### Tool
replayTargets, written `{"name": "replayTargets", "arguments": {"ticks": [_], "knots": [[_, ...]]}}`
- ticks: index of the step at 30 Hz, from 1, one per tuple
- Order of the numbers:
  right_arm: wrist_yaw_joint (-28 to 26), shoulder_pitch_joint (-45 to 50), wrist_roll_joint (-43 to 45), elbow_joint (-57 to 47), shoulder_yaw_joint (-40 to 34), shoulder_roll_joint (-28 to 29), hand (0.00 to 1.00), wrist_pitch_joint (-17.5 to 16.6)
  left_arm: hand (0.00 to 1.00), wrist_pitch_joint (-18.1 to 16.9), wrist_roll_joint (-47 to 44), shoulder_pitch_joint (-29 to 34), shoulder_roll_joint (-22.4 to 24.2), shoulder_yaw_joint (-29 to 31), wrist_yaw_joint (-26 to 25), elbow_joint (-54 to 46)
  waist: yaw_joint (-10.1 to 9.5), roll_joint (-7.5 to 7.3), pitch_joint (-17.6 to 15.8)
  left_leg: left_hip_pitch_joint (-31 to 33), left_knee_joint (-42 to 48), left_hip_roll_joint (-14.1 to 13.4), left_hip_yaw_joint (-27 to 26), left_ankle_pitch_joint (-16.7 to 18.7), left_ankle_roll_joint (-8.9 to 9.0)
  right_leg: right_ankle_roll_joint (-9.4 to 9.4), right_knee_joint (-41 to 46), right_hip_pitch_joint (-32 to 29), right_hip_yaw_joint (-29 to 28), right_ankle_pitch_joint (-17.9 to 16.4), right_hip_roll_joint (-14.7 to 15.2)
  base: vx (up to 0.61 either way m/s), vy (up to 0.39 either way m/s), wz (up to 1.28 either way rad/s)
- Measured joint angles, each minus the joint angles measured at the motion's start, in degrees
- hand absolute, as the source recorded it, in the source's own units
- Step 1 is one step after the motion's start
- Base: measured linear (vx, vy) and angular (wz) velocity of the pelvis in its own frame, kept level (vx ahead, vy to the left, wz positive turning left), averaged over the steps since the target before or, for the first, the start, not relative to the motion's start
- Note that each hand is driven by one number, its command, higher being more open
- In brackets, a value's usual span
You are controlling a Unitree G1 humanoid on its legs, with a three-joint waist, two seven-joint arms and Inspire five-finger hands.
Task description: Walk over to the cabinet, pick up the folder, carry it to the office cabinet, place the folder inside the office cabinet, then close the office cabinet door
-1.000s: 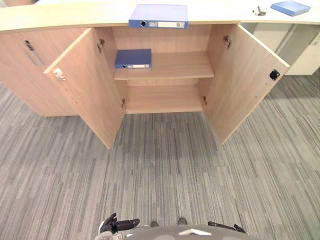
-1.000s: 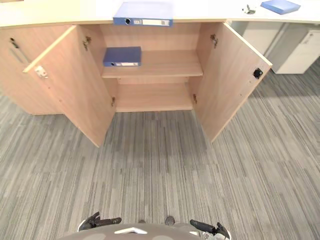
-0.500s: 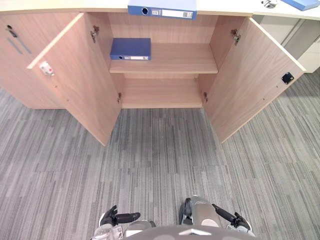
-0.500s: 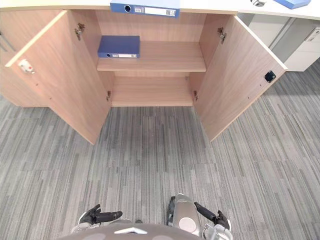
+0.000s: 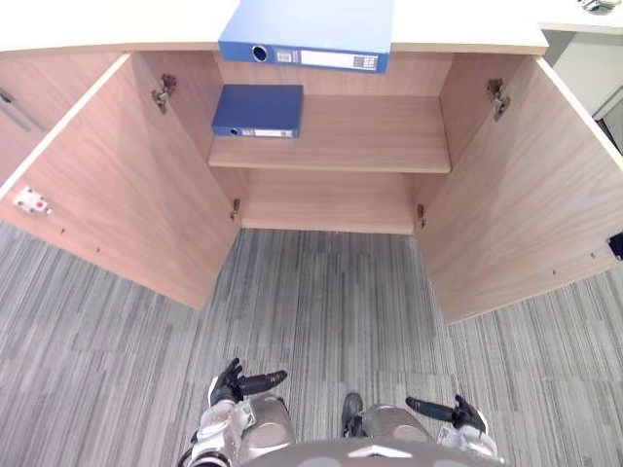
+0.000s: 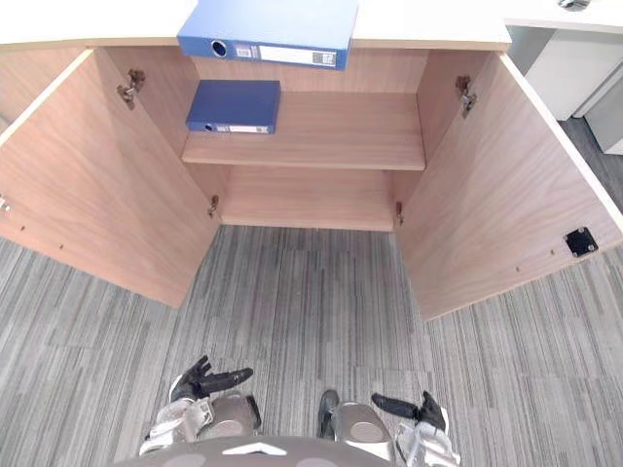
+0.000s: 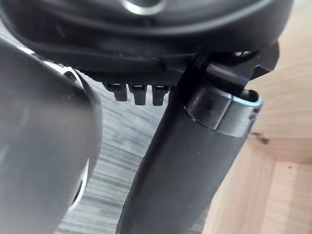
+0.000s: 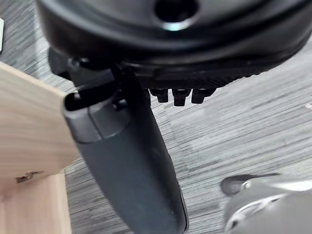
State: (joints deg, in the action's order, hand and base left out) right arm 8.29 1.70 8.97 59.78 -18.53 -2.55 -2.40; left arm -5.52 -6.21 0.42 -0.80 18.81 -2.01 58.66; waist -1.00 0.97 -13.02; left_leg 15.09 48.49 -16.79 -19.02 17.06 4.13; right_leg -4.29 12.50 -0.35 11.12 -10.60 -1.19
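A light blue folder (image 5: 311, 29) lies flat on the cabinet's top, its spine over the front edge. Below it, a darker blue folder (image 5: 258, 109) lies at the left end of the upper shelf (image 5: 380, 136) inside the open wooden cabinet. Both doors stand wide: the left door (image 5: 117, 195) and the right door (image 5: 526, 204). My left hand (image 5: 237, 384) and right hand (image 5: 456, 413) hang low over the carpet, well short of the cabinet, both open and empty. Each wrist view shows a straight thumb (image 7: 190, 161) (image 8: 131, 161) above the carpet.
Grey striped carpet (image 5: 321, 311) runs from me to the cabinet's foot. The lower shelf (image 5: 331, 199) is bare. A white unit (image 5: 589, 63) stands past the right door, and more wooden cabinet front (image 5: 39, 97) lies behind the left door.
The camera has come closer to the cabinet, so it looms larger and its doors spread toward the picture's edges. Both hands now show higher in the view, still empty.
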Motion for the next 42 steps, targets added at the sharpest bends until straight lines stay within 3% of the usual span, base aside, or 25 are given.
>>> {"name": "replayTargets", "arguments": {"ticks": [2, 3, 5, 6, 7, 9, 11, 13, 14, 15, 17, 19, 20, 21, 22, 23, 24, 25, 27, 30, 32, 35, 37, 39, 42], "knots": [[0.15, -0.11, 0.18, -0.67, 0.00, 1.38, 1.00, -0.35, 1.00, 0.28, -0.39, -0.52, 0.04, 0.09, -0.04, 0.04, -1.05, -0.33, -0.13, 1.04, -6.31, 0.91, -1.34, -0.05, -0.07, 0.14, -0.96, 2.23, -1.19, -0.08, 0.53, 0.22, 0.080, -0.44], [0.16, -0.28, 0.17, -0.67, -0.03, 2.35, 1.00, -0.29, 1.00, 0.36, -0.32, -0.92, 0.07, -0.30, 0.08, 0.00, -1.86, -0.91, 0.03, 1.64, -13.49, 2.75, -1.12, -0.74, -0.44, 1.57, -1.98, 4.03, -2.16, -0.98, 1.61, 0.25, 0.132, -0.41], [0.25, -0.91, 0.17, -0.65, 0.09, 2.76, 1.00, -0.35, 1.00, 0.38, -0.17, -0.85, 0.20, -0.42, 0.01, 0.14, -1.87, -0.77, 0.58, 2.38, -23.02, 4.46, -0.43, -4.41, -1.13, 3.53, -2.57, 4.89, -3.45, -2.64, 2.58, 0.26, 0.173, -0.47], [0.36, -0.91, 0.17, -0.54, 0.10, 2.98, 1.00, -0.32, 1.00, 0.59, -0.22, -0.71, 0.23, -0.28, -0.08, 0.41, -1.96, -0.91, 1.13, 1.95, -24.73, 5.51, 0.15, -9.17, -2.81, 4.77, -2.28, 5.25, -4.45, -3.95, 3.58, 0.41, 0.287, -0.42], [0.52, -0.66, 0.17, -0.42, -0.02, 3.43, 1.00, -0.27, 1.00, 0.68, -0.13, -0.54, -0.37, -0.11, 0.02, 0.84, -1.94, -1.76, 2.58, 1.54, -24.60, 7.04, -0.61, -10.47, -3.93, 6.14, -1.88, 5.48, -5.49, -4.87, 5.36, 0.36, 0.248, -0.38], [0.53, -0.10, 0.15, -0.41, -0.53, 4.69, 1.00, -0.17, 1.00, 0.72, -0.05, -0.33, -1.06, 0.18, -0.08, 1.22, -2.00, -3.36, 3.76, 0.53, -23.81, 8.29, -2.69, -8.03, -4.71, 6.52, -0.42, 5.24, -5.75, -4.83, 7.52, 0.47, 0.279, -0.35], [0.40, 0.08, 0.10, -0.44, -0.48, 5.06, 1.00, -0.17, 1.00, 1.13, -0.02, -0.32, -1.36, 0.18, -0.08, 2.00, -2.74, -3.93, 4.05, -3.25, -23.95, 9.03, -5.02, -6.07, -5.62, 6.86, 7.54, 3.64, -6.80, -4.71, 9.27, 0.38, 0.230, -0.52], [-0.24, 0.21, 0.02, -1.73, -0.35, 5.00, 1.00, -0.24, 1.00, 1.31, 0.03, -0.29, -1.26, -0.49, -0.07, 2.58, -2.63, -3.55, 4.12, -10.09, -27.49, 10.52, -5.60, -4.45, -6.25, 10.28, 28.62, -3.71, -7.18, -1.03, 11.54, 0.40, 0.294, -0.34], [-0.46, 0.12, 0.01, -1.79, -0.34, 5.01, 1.00, -0.35, 1.00, 1.29, 0.03, -0.31, -1.21, -0.59, -0.05, 2.62, -2.42, -3.14, 4.06, -11.32, -28.13, 10.60, -5.58, -3.71, -6.06, 10.13, 33.45, -5.88, -7.25, -1.32, 11.89, 0.42, 0.260, -0.03], [-0.71, -0.04, 0.00, -2.39, -0.23, 5.30, 1.00, -0.36, 1.00, 1.33, 0.04, -0.61, -1.24, -0.57, 0.01, 2.98, -2.04, -3.63, 4.33, -13.62, -29.51, 11.14, -5.58, -3.51, -5.99, 9.33, 40.05, -9.84, -6.93, -2.22, 12.42, 0.27, 0.101, 0.04], [-0.78, -0.08, -0.05, -3.04, -0.19, 5.50, 1.00, -0.71, 1.00, 1.32, 0.02, -0.92, -0.89, -0.38, 0.04, 3.07, -1.64, -3.68, 4.43, -17.12, -32.22, 11.21, -5.50, -3.01, -5.08, 7.66, 42.68, -14.70, -5.06, -3.61, 12.19, 0.32, 0.012, 0.05], [-0.82, -0.67, -0.18, -3.01, -0.13, 5.11, 1.00, -0.78, 1.00, 1.32, 0.02, -0.99, -0.71, 0.06, 0.10, 3.51, -1.39, -3.52, 4.35, -21.20, -35.12, 10.91, -5.43, -3.15, -4.83, 6.24, 37.74, -18.00, -2.71, -5.63, 10.88, 0.44, -0.142, 0.09], [-0.81, -0.82, -0.20, -2.75, -0.09, 4.71, 1.00, -0.78, 1.00, 1.30, 0.02, -0.95, -0.32, 0.10, 0.09, 3.57, -1.02, -3.20, 4.43, -22.93, -36.49, 10.37, -4.64, -3.22, -3.50, 6.03, 28.21, -18.93, -1.64, -5.34, 9.17, 0.36, -0.164, 0.27], [-0.80, -0.74, -0.21, -2.70, -0.02, 4.74, 1.00, -0.78, 1.00, 1.27, 0.04, -0.85, -0.28, 0.10, 0.17, 3.55, -0.83, -3.36, 4.55, -23.37, -36.94, 10.55, -3.96, -3.23, -2.23, 6.03, 22.53, -18.67, -1.78, -3.67, 8.58, 0.30, -0.152, 0.40], [-0.76, -0.42, -0.25, -2.58, -0.01, 4.95, 1.00, -0.74, 1.00, 1.28, 0.05, -0.76, -0.49, 0.20, 0.32, 3.53, -0.71, -4.10, 4.84, -23.56, -37.51, 11.26, -3.43, -3.11, -1.23, 5.15, 16.37, -18.16, -2.43, 0.73, 8.34, 0.31, -0.144, 0.30], [-1.03, -0.71, -0.53, -1.70, -0.32, 3.58, 1.00, -0.50, 1.00, 1.30, 0.01, -1.39, 0.57, 0.74, 0.54, 4.50, -1.11, -2.11, 4.71, -24.73, -38.72, 9.81, -1.78, -2.77, -0.01, 3.21, 16.69, -17.26, -1.44, 1.98, 6.91, 0.43, -0.227, 0.25], [-0.87, -0.79, -0.77, -0.83, -0.45, 2.45, 1.00, -0.66, 1.00, 1.30, 0.07, -1.32, 1.89, 1.29, 0.55, 4.68, -1.54, -0.45, 5.46, -24.62, -39.46, 8.66, -0.93, -3.48, 0.19, 2.76, 16.01, -16.90, -0.43, 1.30, 5.82, 0.42, -0.226, 0.20], [-0.71, -0.93, -1.12, -0.35, -0.59, 2.11, 1.00, -0.57, 1.00, 1.21, 0.10, -1.45, 2.56, 1.67, 0.67, 4.63, -1.52, 0.24, 5.53, -25.05, -39.88, 8.10, -0.59, -4.08, 0.34, 2.39, 16.02, -16.26, 0.27, 0.33, 5.45, 0.25, -0.165, 0.19], [-0.66, -0.92, -1.64, -0.08, -0.58, 1.79, 1.00, -0.39, 1.00, 1.23, 0.20, -1.97, 3.47, 2.40, 0.81, 4.62, -0.90, 0.73, 5.29, -25.98, -39.46, 6.72, 0.25, -5.42, 0.62, 1.48, 14.79, -13.29, 2.76, -0.99, 5.04, 0.23, -0.184, 0.52], [-0.54, -0.81, -2.07, 1.32, 0.13, 2.06, 1.00, -0.33, 1.00, 0.87, 0.24, -2.16, 3.95, 2.33, 1.26, 2.87, -0.80, -0.54, 4.79, -20.90, -25.67, 3.48, 1.78, -5.90, 0.78, 1.30, 9.77, -7.07, 5.92, -1.40, 4.97, 0.17, -0.207, 0.59], [-0.53, -0.76, -2.00, 1.34, 1.12, 1.82, 1.00, -0.31, 1.00, 0.66, 0.24, -2.16, 4.53, 2.29, 1.24, 2.08, -0.87, -0.64, 4.88, -17.42, -19.04, 1.39, 0.58, -5.11, 0.44, 1.36, 8.07, -5.60, 6.71, -1.34, 4.99, 0.06, -0.047, 0.25], [-0.47, -0.80, -1.95, 1.34, 1.53, 1.66, 1.00, -0.19, 1.00, 0.67, 0.24, -2.17, 4.70, 2.22, 1.19, 2.09, -0.89, -0.28, 5.09, -15.64, -21.32, 1.37, -1.24, -3.04, -0.03, 2.25, 5.88, -3.66, 6.90, -0.76, 5.33, 0.05, 0.094, 0.09], [-0.39, -0.85, -1.84, 1.41, 1.81, 1.83, 1.00, -0.20, 1.00, 0.66, 0.28, -2.29, 4.70, 2.11, 1.14, 1.86, -1.28, -0.43, 5.13, -14.34, -27.32, 3.29, -0.96, -3.55, -0.09, 3.73, 5.52, -3.06, 5.77, -0.18, 6.30, 0.04, 0.191, -0.20], [-0.47, -0.83, -1.83, 1.71, 1.88, 1.73, 1.00, -0.16, 1.00, 0.79, 0.29, -2.15, 4.61, 1.37, 1.15, 2.56, -1.59, -0.33, 6.20, -14.96, -32.36, 5.02, -1.51, -6.42, -0.22, 5.54, 5.58, -3.44, 3.77, 0.10, 6.52, 0.08, 0.206, -0.35], [-0.52, -0.24, -1.83, 1.78, 1.75, 2.75, 1.00, -0.18, 1.00, 1.11, 0.82, -1.79, 3.38, 0.60, 1.02, 3.33, -1.43, -1.70, 7.51, -17.36, -35.60, 7.37, -3.61, -6.67, -0.46, 7.25, 2.02, -2.26, 2.20, 2.14, 7.66, 0.11, 0.182, -0.23]]}}
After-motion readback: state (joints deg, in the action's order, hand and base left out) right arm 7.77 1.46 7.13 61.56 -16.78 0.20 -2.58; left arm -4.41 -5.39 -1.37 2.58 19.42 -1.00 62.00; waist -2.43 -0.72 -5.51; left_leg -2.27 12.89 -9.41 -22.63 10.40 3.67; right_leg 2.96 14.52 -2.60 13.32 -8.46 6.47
